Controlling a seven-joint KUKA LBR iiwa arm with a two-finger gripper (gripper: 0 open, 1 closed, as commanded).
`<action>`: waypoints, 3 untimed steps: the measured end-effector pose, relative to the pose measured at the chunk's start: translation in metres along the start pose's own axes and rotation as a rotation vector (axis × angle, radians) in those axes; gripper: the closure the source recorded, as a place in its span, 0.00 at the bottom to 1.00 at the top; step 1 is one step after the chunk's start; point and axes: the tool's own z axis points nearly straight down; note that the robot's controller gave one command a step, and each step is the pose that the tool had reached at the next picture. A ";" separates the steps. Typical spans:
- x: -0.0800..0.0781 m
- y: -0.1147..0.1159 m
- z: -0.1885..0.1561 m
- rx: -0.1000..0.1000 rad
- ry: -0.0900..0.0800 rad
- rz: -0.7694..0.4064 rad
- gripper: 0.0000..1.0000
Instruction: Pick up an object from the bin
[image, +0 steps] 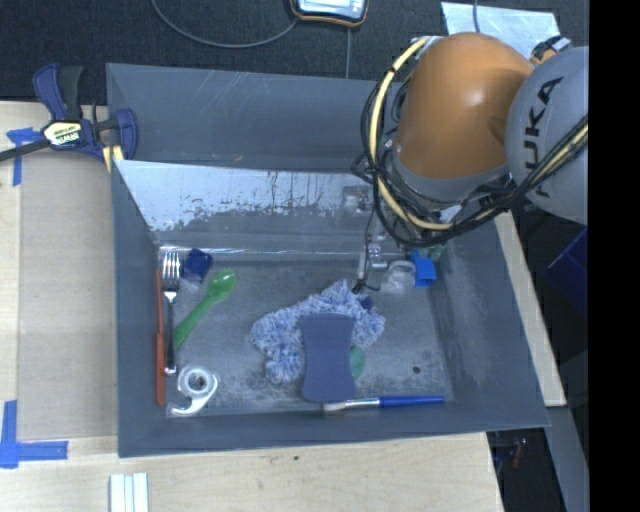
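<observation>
Approach step, I judge: the end effector (369, 278), whose opening I cannot tell, has a fuzzy blue cloth (278, 335) just beside it; next it should lower onto the cloth.

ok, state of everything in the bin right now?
end effector, at the fuzzy blue cloth's upper edge
fuzzy blue cloth, crumpled mid-bin
dark blue pad, flat on the cloth
blue-handled paintbrush, flat along the bottom edge
fork, flat by the left wall
green spoon, flat beside the fork
tape roll, flat, bottom-left corner
</observation>
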 end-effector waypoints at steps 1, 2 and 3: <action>0.000 0.000 0.000 0.000 0.000 0.000 0.00; -0.020 -0.033 0.057 0.000 -0.002 -0.171 0.00; -0.033 0.008 0.049 -0.002 -0.006 -0.123 0.00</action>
